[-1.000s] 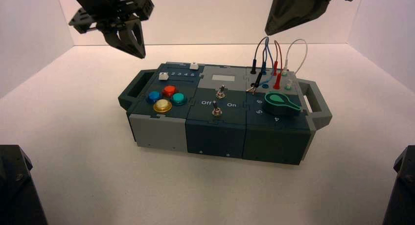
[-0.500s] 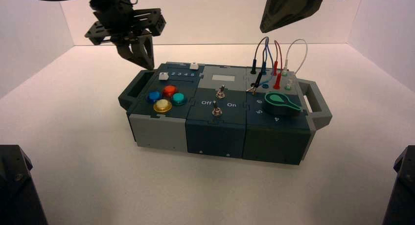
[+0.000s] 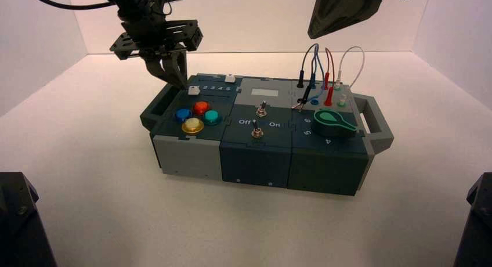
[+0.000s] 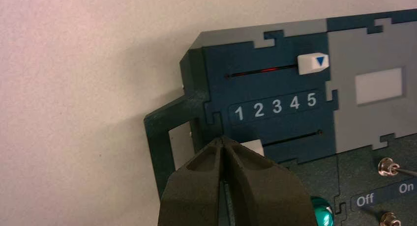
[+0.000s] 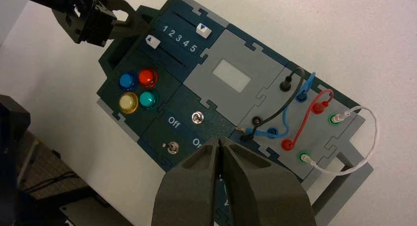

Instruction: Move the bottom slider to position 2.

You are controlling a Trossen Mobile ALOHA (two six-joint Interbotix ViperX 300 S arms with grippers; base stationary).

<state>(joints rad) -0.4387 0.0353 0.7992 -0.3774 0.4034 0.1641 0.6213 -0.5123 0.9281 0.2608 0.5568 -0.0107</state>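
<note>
**At the box's left end, a closed tool waits beside the bottom slider**

On the pale counter (image 3: 243, 220), nearest among the things that matter, four round translucent push buttons (image 3: 192, 125) in yellow, blue, red and green stand on the dark panel. Just beyond them is the bottom slider (image 4: 253, 146), a small white squarish plastic knob at the 1 end of its straight dark slot (image 4: 295, 138). It looks light and rigid, probably smooth-faced, and should glide with slight friction; the slot would guide it. No pinch seems needed: the flat outer side, low near the panel, is the place to push. Only a short nudge to the robot's right should bring it to the white printed numeral 2 (image 4: 258, 109); too firm a shove might overshoot.

Farther across the panel, the matching white top slider (image 4: 312, 63) sits by 5 and should be left alone.

As for pose, the left tool (image 3: 184, 86) reaches down from the far left, its tip low at the outer side of the bottom slider. Its jaws are closed together with nothing between them; whether it touches the knob, I cannot tell. Over the box's right half, the right tool (image 3: 313, 36) hangs idle above the panel, also closed and empty.
</note>
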